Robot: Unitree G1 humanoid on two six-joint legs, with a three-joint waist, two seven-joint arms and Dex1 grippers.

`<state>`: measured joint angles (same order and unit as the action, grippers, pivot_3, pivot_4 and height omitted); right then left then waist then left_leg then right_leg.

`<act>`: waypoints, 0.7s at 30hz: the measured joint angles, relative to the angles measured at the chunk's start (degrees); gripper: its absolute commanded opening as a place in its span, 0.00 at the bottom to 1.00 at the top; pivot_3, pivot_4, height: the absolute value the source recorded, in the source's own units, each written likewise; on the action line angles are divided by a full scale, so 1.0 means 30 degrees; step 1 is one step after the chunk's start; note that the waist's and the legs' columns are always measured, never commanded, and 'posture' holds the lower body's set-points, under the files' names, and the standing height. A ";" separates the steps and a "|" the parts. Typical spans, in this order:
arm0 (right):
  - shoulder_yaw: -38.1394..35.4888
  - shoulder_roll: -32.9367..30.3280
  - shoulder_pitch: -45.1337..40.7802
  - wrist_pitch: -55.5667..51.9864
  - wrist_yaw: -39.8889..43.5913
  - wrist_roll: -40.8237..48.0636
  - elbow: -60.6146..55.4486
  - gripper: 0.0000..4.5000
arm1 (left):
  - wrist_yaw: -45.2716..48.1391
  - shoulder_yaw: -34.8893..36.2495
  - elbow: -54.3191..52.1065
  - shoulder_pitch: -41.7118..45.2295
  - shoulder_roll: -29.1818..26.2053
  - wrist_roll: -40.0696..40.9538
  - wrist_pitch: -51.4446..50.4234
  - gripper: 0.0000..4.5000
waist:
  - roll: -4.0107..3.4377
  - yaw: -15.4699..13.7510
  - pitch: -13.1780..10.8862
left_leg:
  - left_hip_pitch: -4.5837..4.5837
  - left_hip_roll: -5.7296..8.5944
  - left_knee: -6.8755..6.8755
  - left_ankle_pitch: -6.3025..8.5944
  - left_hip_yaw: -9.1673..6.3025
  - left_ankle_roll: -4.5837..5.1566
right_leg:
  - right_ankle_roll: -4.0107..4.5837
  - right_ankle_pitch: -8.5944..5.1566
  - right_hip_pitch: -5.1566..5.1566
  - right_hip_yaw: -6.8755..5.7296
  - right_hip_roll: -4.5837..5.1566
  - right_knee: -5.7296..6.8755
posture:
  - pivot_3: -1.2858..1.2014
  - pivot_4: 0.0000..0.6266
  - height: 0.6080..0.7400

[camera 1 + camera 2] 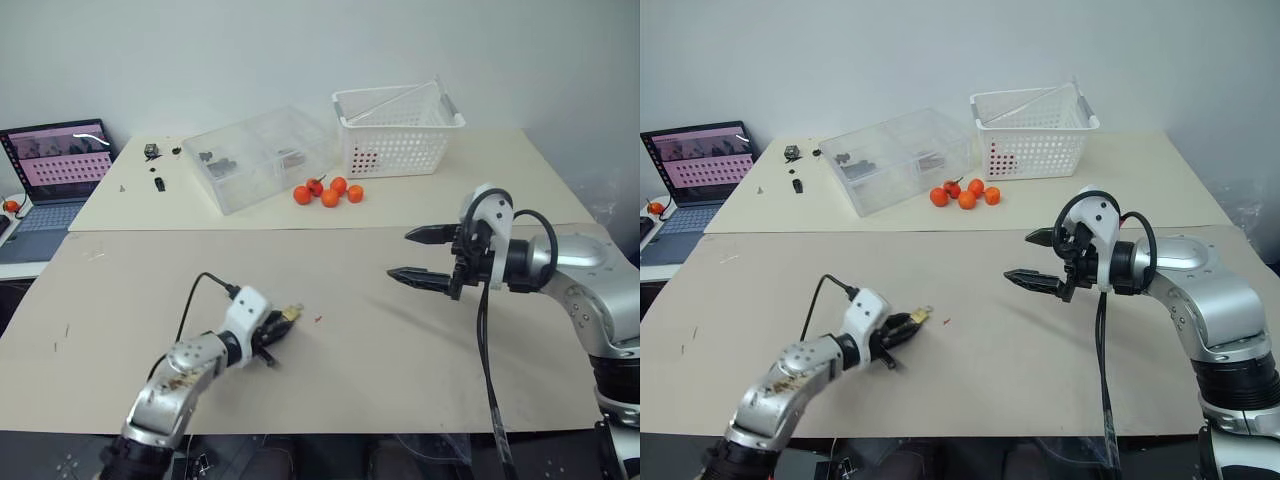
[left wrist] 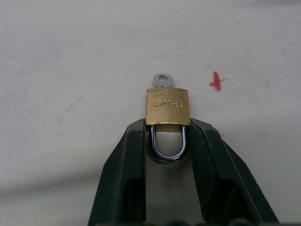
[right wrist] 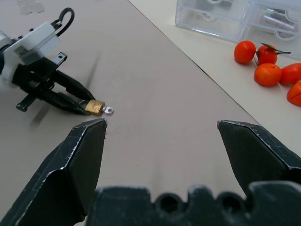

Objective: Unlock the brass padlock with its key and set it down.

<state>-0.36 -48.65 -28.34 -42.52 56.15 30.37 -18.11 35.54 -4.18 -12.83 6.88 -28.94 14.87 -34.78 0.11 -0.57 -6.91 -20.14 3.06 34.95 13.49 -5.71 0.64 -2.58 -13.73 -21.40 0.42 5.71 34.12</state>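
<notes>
The left claw (image 2: 168, 141) pinches the brass padlock (image 2: 168, 106) at its tips, shackle inward and key (image 2: 162, 80) poking out beyond them, presumably so the right claw (image 1: 420, 255), gaping empty well across the table (image 1: 420, 360), can turn it.

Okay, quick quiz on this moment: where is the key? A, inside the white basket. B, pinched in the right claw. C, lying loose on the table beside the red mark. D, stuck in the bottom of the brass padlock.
D: the key's round head sticks out of the brass padlock's bottom, while the left claw grips the lock's shackle end.
</notes>
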 measured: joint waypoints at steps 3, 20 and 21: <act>0.1075 -0.0672 -0.0015 0.1008 0.0598 -0.1326 0.0155 1.00 | 0.2781 0.1426 0.2539 0.2351 -0.1778 0.1820 -0.1114 0.18 | 0.0010 0.0098 -0.0008 | -0.0018 -0.0042 -0.0006 0.0000 0.0037 0.0001 | 0.0003 0.0001 -0.0043 -0.0016 -0.0061 0.0010 | 0.52 0.24 1.00; 0.3500 0.1300 -0.0041 0.5456 0.0814 -0.4386 -0.0257 1.00 | 1.7112 -0.4620 0.6295 1.1241 -0.4902 0.4639 -0.4433 0.18 | 0.0031 0.0507 -0.0021 | -0.0041 -0.0087 0.0024 0.0015 0.0076 0.0026 | -0.0006 -0.0007 -0.0118 0.0080 -0.0134 0.0155 | 0.52 0.24 1.00; 0.3482 0.1295 0.0234 0.5459 0.0771 -0.4417 -0.0486 1.00 | 1.7502 -0.4954 0.6637 1.1557 -0.4839 0.4470 -0.4276 0.18 | 0.0033 0.0473 -0.0023 | -0.0043 -0.0094 0.0034 0.0016 0.0106 0.0027 | -0.0007 -0.0008 -0.0119 0.0070 -0.0145 0.0168 | 0.52 0.24 1.00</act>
<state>10.08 -44.76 -27.64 -26.14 58.47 17.12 -19.57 88.05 -19.04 7.08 41.55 -43.46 28.28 -47.61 0.21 0.85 -6.98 -20.27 2.78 35.05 13.54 -5.39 0.72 -2.60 -13.75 -21.76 0.63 5.27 34.62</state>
